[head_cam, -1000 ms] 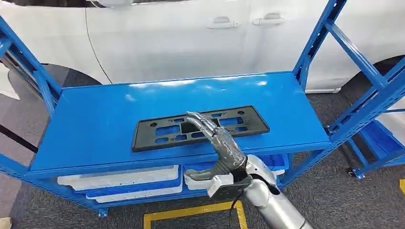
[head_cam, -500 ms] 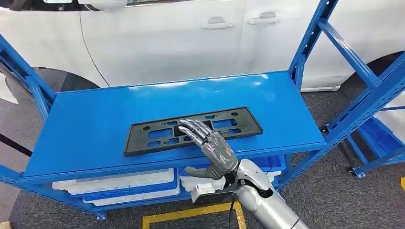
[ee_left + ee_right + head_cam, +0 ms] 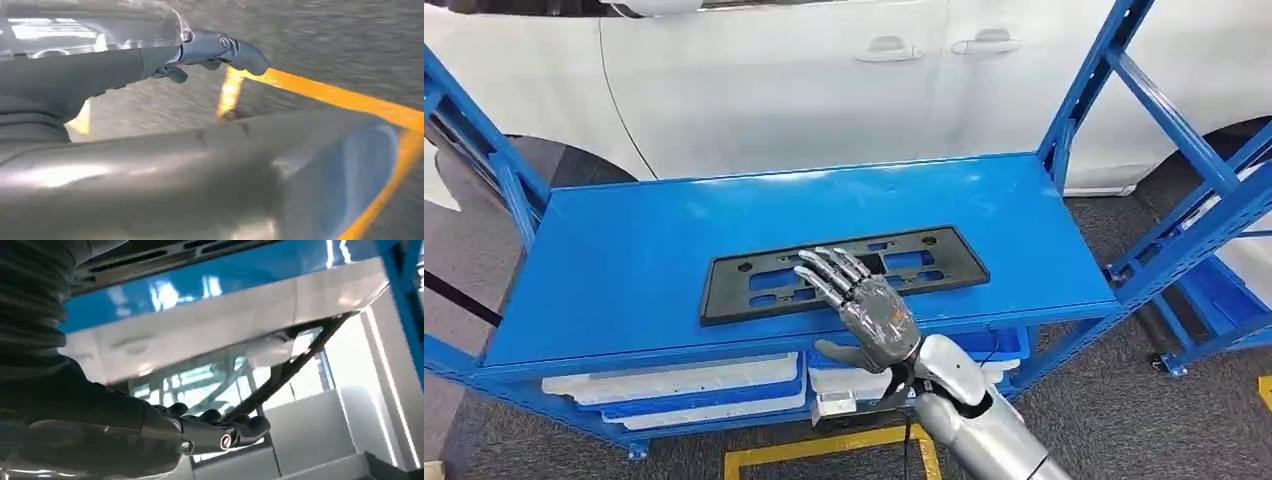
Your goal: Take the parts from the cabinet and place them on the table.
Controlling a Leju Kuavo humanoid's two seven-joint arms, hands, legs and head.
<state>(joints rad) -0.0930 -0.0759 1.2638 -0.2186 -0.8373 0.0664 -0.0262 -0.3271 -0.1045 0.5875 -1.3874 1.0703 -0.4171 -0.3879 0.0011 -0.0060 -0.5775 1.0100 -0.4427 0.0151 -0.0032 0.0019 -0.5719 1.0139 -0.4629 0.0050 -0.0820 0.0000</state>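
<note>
A flat black plate frame (image 3: 724, 290) with several cut-outs lies on the blue shelf top (image 3: 624, 250) of the cabinet, near its front edge. My right hand (image 3: 864, 305) is raised at that front edge, palm down, with its fingers spread apart over the middle of the frame; I cannot tell whether they touch it. It holds nothing. In the right wrist view the hand (image 3: 200, 432) sits just before the shelf's front lip (image 3: 225, 315), and the frame (image 3: 150, 255) shows as a dark strip beyond. My left hand (image 3: 200, 50) hangs over the floor with nothing in it.
White and blue trays (image 3: 674, 385) fill the level under the shelf top. Blue rack uprights (image 3: 1164, 110) rise at the right and left ends. A white car (image 3: 774, 80) stands close behind the cabinet. Yellow floor tape (image 3: 824, 445) runs before it.
My right hand has come down a little over the middle of the frame, and its fingers have spread wider. The frame has not moved on the shelf; the camera swayed slightly.
</note>
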